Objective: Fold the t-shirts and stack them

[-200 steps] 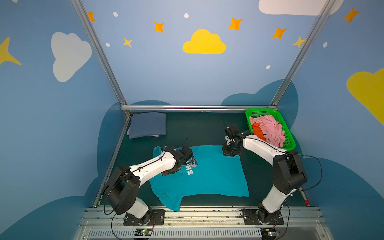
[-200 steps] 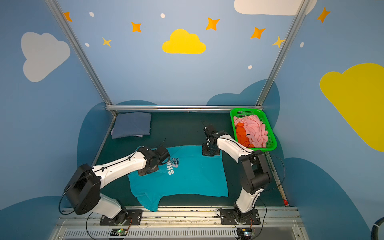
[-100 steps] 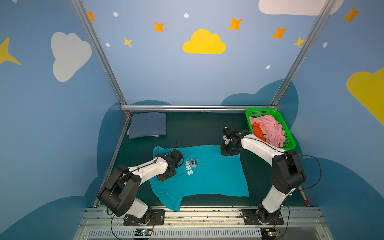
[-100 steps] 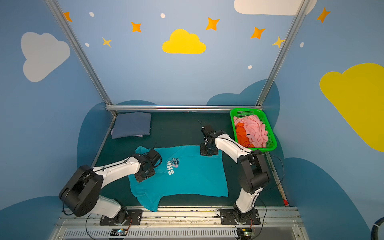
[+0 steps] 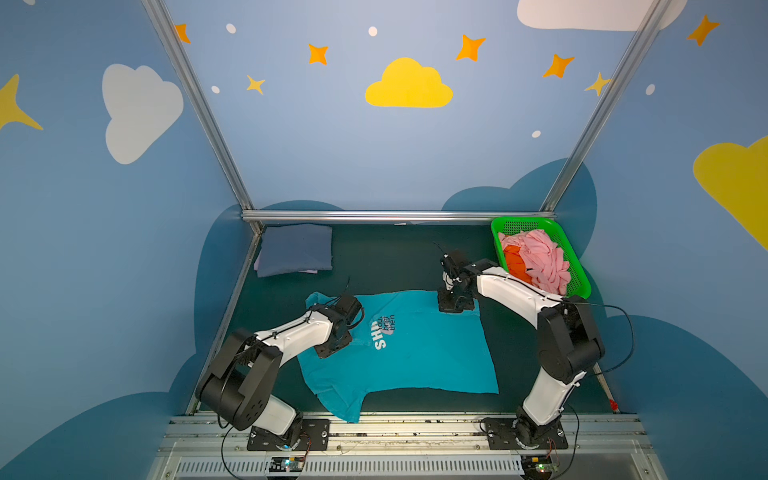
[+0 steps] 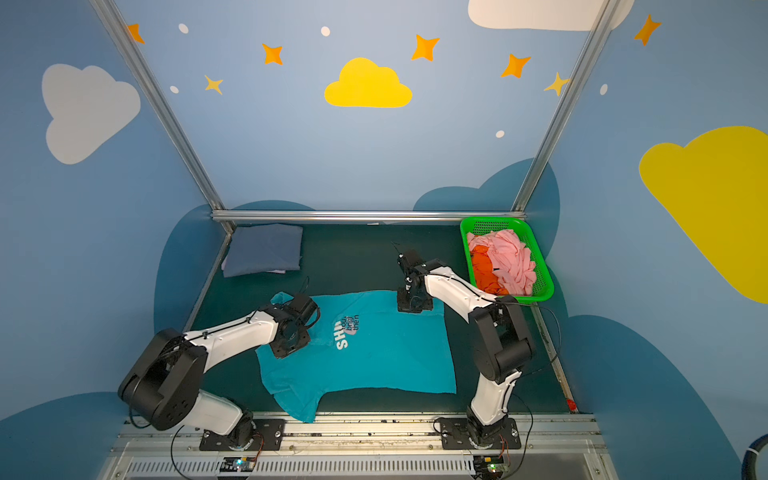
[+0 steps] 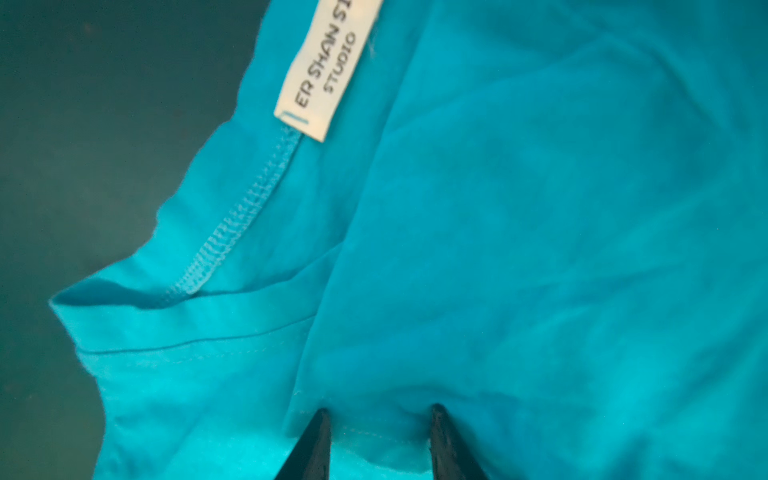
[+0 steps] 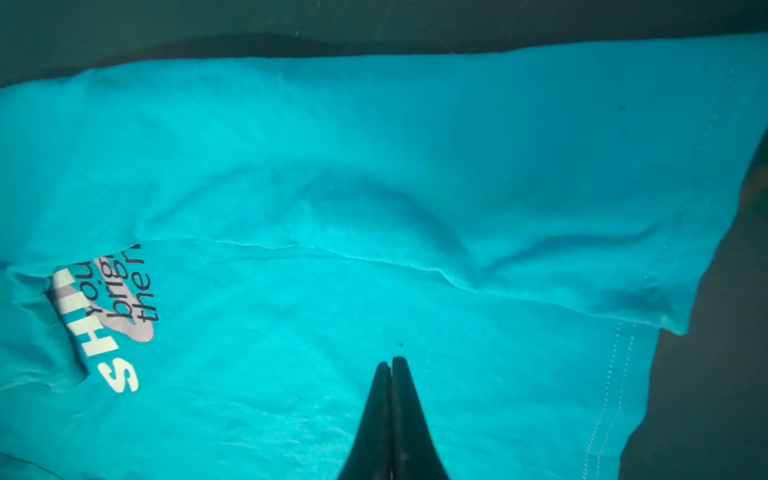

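Observation:
A teal t-shirt (image 5: 415,357) (image 6: 386,357) with a white "SHINE" print lies spread on the dark table, partly folded over itself. My left gripper (image 7: 378,409) points down at its left part, near the collar label (image 7: 328,66). The fingers stand apart and press into a ridge of teal cloth between them. My right gripper (image 8: 392,359) is shut, its tips hovering over the shirt's far right corner (image 5: 455,305), with no cloth seen between them. A folded slate-blue t-shirt (image 5: 296,254) lies at the back left, a pale edge under it. Pink (image 5: 540,257) and orange (image 5: 517,262) t-shirts lie crumpled in the basket.
The green perforated basket (image 5: 579,278) stands at the back right against the wall. A metal rail (image 5: 395,216) bounds the table at the back, and angled posts run down both sides. The arms' base rail (image 5: 415,432) runs along the front edge.
My left gripper has moved down onto the shirt's collar side, and its fingers have narrowed. The right gripper has barely shifted and stays shut.

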Tool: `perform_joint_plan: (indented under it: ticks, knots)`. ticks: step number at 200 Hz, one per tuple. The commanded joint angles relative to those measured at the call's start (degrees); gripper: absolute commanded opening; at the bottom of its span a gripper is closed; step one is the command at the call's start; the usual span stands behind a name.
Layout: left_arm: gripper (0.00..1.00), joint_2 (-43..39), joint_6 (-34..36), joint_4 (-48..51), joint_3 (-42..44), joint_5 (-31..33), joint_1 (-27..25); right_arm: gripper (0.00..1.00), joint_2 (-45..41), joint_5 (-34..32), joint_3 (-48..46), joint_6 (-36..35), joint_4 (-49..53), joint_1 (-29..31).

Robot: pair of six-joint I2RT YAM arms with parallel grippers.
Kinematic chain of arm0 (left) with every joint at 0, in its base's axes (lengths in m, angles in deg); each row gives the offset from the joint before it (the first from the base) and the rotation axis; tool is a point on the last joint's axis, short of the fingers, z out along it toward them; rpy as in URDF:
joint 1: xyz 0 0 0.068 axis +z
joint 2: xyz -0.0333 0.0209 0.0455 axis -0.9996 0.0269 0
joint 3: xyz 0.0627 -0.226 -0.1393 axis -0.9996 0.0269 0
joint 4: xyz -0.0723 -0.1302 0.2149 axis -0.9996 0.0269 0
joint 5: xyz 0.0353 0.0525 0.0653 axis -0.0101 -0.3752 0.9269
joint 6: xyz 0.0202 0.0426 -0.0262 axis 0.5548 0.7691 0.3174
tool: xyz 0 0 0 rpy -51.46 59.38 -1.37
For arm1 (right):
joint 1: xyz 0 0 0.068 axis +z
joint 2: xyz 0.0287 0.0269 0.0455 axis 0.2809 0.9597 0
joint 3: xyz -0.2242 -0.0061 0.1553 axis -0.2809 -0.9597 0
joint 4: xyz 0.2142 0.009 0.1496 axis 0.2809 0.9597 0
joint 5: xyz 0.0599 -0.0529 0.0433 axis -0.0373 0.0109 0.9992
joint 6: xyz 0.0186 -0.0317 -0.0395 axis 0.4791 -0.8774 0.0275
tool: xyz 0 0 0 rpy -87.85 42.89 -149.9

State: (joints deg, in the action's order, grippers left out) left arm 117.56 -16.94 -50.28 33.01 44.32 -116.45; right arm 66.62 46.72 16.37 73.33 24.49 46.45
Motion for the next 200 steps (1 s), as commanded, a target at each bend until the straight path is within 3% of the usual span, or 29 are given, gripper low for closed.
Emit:
perform_joint_plan:
  ticks: [1, 20, 37, 149, 200]
  knots:
    - [0.44, -0.38, 0.71, 0.59, 2.10, 0.57, 0.79, 0.00, 1.05, -0.80, 1.98, 0.38, 1.79, 0.54]
    - [0.53, -1.99, 0.80, 1.47, 2.67, 1.03, 1.13, 0.00, 1.53, -0.82, 2.49, 0.36, 2.00, 0.79]
    - [0.54, -3.31, 0.96, 1.72, 3.53, 1.09, 1.62, 0.00, 2.00, -0.86, 3.10, 0.28, 2.27, 1.03]
    - [0.21, -2.04, 1.72, -1.40, 4.98, -1.04, 3.67, 0.00, 2.81, -1.25, 4.49, 0.21, 3.53, 1.60]
    - [0.20, -11.05, 2.03, 8.04, 2.78, 2.91, 4.08, 0.00, 3.36, -0.86, 5.11, 0.20, 3.54, 1.77]
